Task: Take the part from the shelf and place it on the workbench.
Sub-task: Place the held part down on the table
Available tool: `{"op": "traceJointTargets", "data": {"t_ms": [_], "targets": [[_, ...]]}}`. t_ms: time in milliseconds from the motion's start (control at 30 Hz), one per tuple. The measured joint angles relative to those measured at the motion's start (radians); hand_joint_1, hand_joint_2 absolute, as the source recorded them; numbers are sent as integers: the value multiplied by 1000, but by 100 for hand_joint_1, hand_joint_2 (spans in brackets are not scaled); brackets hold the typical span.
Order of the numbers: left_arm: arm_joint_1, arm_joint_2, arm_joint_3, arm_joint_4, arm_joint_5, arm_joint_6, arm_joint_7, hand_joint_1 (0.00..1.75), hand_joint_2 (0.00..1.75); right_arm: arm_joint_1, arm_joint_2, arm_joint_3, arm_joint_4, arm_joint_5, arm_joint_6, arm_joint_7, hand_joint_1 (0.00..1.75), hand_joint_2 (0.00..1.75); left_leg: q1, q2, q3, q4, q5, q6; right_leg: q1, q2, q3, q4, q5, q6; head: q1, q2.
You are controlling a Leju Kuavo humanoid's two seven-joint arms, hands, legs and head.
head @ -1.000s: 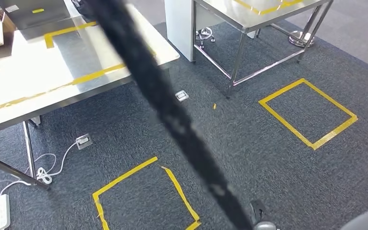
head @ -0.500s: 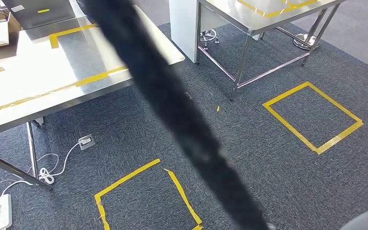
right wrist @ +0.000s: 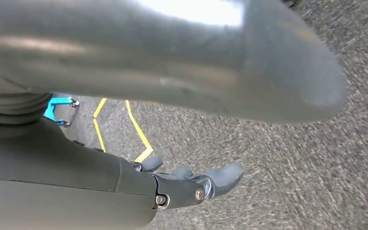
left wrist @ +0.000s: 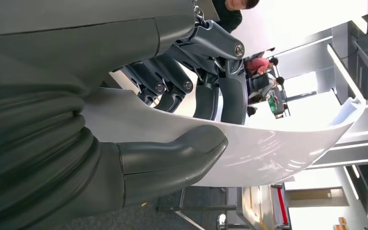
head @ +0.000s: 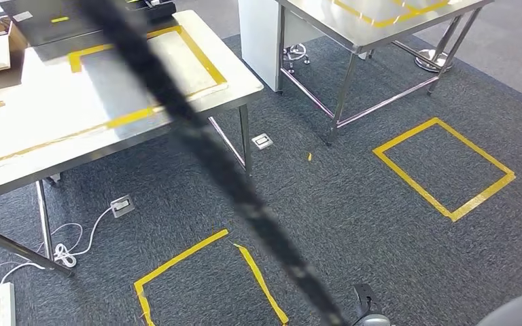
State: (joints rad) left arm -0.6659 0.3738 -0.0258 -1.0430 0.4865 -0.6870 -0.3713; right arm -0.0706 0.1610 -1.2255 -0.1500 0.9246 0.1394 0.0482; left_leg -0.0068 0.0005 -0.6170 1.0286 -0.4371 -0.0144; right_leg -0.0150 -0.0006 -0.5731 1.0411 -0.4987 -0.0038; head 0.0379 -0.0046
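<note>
White glossy plastic sits clamped in the left robot hand (left wrist: 182, 120), thumb under and dark fingers over the curved part (left wrist: 278, 148), whose long axis runs out away from the wrist; the right robot hand (right wrist: 191, 184) hangs with nothing in it, fingers loosely apart; the bench (head: 13, 159) lies ahead-left, nearer the loaded arm

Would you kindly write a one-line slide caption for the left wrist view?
Left hand grips a curved white part, thumb on one face, fingers behind.
</note>
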Motion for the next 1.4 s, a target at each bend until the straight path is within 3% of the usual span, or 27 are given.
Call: {"op": "traceJointTargets", "data": {"t_ms": [100, 133, 200, 233, 267, 300, 367, 433, 600, 667, 733, 767, 800, 867, 900, 967, 1100, 1167, 1233, 1267, 1300, 1333, 1400], "targets": [[-2, 0, 0, -3, 0, 0, 0, 175, 175, -1, 0, 0, 0, 0, 1, 0, 0, 0, 8, -3, 16, -14, -1, 17, 1, -3, -9, 30, -23, 16, 1, 0], [-3, 0, -1, -4, 0, 0, -1, 175, 175, -2, 0, 0, 0, 1, 1, 0, 0, 0, 10, -2, 22, -18, -2, 22, 1, -3, -32, 77, -44, 19, 2, 0], [-4, -2, -2, -4, 0, 1, -1, 175, 175, -1, -2, 0, 0, 2, 1, 0, 0, 0, 8, -3, 27, -17, -10, 31, 1, -1, -110, 211, -93, 22, 3, 0], [-2, -3, -2, -4, 0, 1, 0, 175, 175, 0, -3, 0, 0, 4, 1, 0, 0, 0, 7, -4, 29, -16, -14, 32, 1, 0, -145, 263, -103, 23, 3, 0], [-1, -4, -3, -4, 0, 1, 0, 175, 175, 1, -3, 0, 0, 6, 1, 0, 0, 0, 6, -5, 31, -13, -18, 33, 1, 0, -164, 278, -91, 23, 3, 0], [1, -4, -3, -4, 0, 2, 0, 175, 175, 2, -3, 0, 0, 7, 1, 0, 0, 0, 6, -6, 35, -10, -24, 32, 1, 0, -162, 253, -61, 22, 3, 0], [1, -4, -3, -5, 0, 2, -2, 175, 175, 2, -4, 0, 0, 10, 2, -1, 0, 0, 6, -8, 44, -3, -38, 26, 1, 1, -112, 121, 21, 18, 2, 0], [2, -4, -3, -6, 0, 3, -4, 175, 175, 1, -6, 0, 0, 12, 3, -1, 0, 0, 2, -11, 48, 4, -50, 16, 3, 2, -67, 24, 54, 11, 2, 0], [3, -1, -4, -15, -1, 3, -7, 175, 175, 0, -6, 0, 0, 12, 5, 0, 0, 0, 2, -10, 41, 23, -70, -12, 0, 2, -44, -3, 43, -16, 0, 0], [3, 0, -4, -16, -2, 3, -7, 175, 175, 0, -5, -1, 0, 12, 4, 2, 0, 0, 6, -6, -12, 124, -110, -24, -3, 1, -30, -8, 35, -25, -3, 0], [9, 1, -4, -14, -2, 2, -7, 175, 175, 0, -5, -1, 0, 12, 1, 2, 0, 0, 13, -6, -90, 251, -145, -33, -3, 1, -18, -7, 24, -28, -3, 0], [15, 3, -4, -14, 1, 0, -7, 175, 175, 1, -5, -1, 0, 13, 0, 3, 0, 0, 15, -6, -113, 279, -139, -35, -4, 1, -10, -7, 18, -27, -3, 0], [23, 11, -3, -15, 6, -4, -7, 175, 175, 1, -4, -1, 0, 16, 0, 3, 0, 0, 17, -5, -116, 266, -112, -36, -4, 2, -1, -7, 10, -26, -3, 0], [46, 36, 5, -25, 23, -18, -8, 175, 175, 2, 0, 0, 0, 26, -1, 5, 0, 0, 19, -2, -71, 144, -26, -33, -6, 5, 22, -7, -6, -22, -4, 0], [60, 50, 12, -34, 29, -26, -8, 175, 175, 3, 2, 0, 0, 31, -1, 8, 0, 0, 16, 1, -41, 78, 2, -29, -5, 7, 31, -8, -14, -17, -6, 0], [90, 68, 30, -55, 35, -37, -7, 175, 175, 5, 5, 0, 0, 40, -1, 13, 0, 0, 9, 4, -4, 6, 11, -16, -3, 8, 43, -11, -23, -5, -9, 0], [173, 85, 74, -127, 35, -25, 2, 175, 175, 5, 5, 5, 0, 58, 6, 3, 0, 0, 9, -3, 22, -13, -9, 15, -3, 4, 42, 16, -31, 16, -6, 0], [220, 89, 106, -178, 41, -17, 17, 175, 175, 3, 2, 11, 0, 70, 13, -2, 0, 0, 9, -3, 36, -16, -19, 27, -2, 3, -12, 109, -70, 20, -4, 0], [275, 89, 146, -231, 51, -17, 41, 175, 175, 3, -1, 19, 0, 79, 18, 0, 0, 0, 7, -3, 45, -15, -31, 33, 0, 3, -98, 235, -114, 21, -2, 0], [302, 89, 166, -255, 55, -21, 52, 175, 175, 5, -2, 21, 0, 81, 19, 1, 0, 0, 5, -3, 50, -14, -38, 33, 1, 3, -130, 270, -118, 20, -2, 0], [323, 89, 182, -275, 58, -25, 59, 175, 175, 7, -2, 22, 0, 82, 19, 2, 0, 0, 4, -4, 58, -13, -45, 33, 1, 3, -143, 269, -100, 18, -2, 0], [339, 89, 196, -293, 59, -28, 64, 175, 175, 9, -2, 23, 0, 82, 19, 2, 0, 0, 3, -6, 68, -12, -54, 32, 2, 3, -136, 227, -59, 15, -2, 0], [358, 89, 216, -320, 61, -31, 68, 175, 175, 10, -2, 24, 0, 83, 19, 2, 0, 0, 3, -9, 90, -10, -71, 27, 5, 4, -93, 94, 29, 7, -3, 0]]}}
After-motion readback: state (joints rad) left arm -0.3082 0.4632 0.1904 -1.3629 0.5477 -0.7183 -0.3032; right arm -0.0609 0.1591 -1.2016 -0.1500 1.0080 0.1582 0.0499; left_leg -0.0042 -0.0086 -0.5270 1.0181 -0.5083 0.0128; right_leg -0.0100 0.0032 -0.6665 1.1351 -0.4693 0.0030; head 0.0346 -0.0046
